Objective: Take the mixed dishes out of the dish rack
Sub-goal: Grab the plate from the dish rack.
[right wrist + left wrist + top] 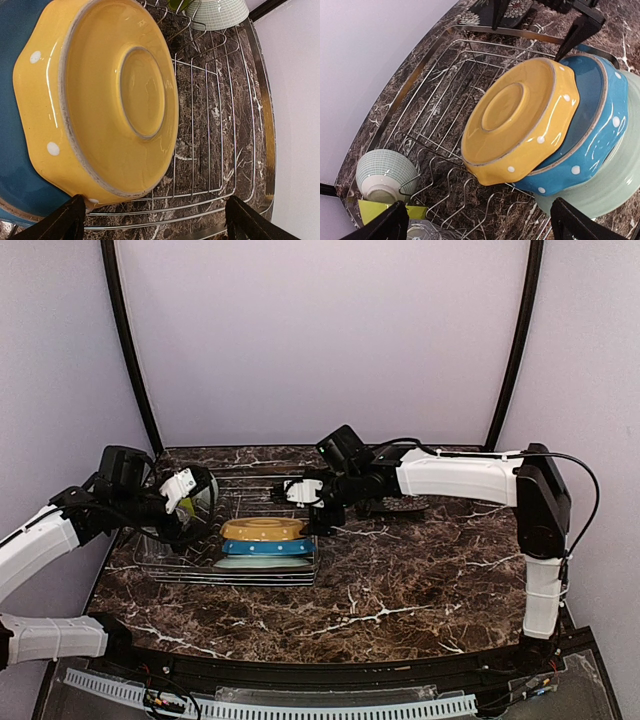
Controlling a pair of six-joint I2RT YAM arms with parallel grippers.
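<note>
The dish rack [170, 565] is a silver wire rack at the table's left. A yellow dotted plate [262, 529], a blue dotted plate [268, 547] and a pale-green plate [262, 562] lean together at its right end. A small pale-green bowl [382, 172], a yellow-green bowl [372, 210] and a clear glass [422, 232] sit at its left end. My left gripper [480, 230] is open over the rack's left part [192, 518]. My right gripper [155, 225] is open at the rack's right end, with the yellow plate's [110, 100] rim close by one finger.
A black square plate [395, 506] lies on the marble table [420, 580] behind the right arm, outside the rack. The rack's middle rows of tines [450, 100] hold nothing. Purple walls close in the back and both sides.
</note>
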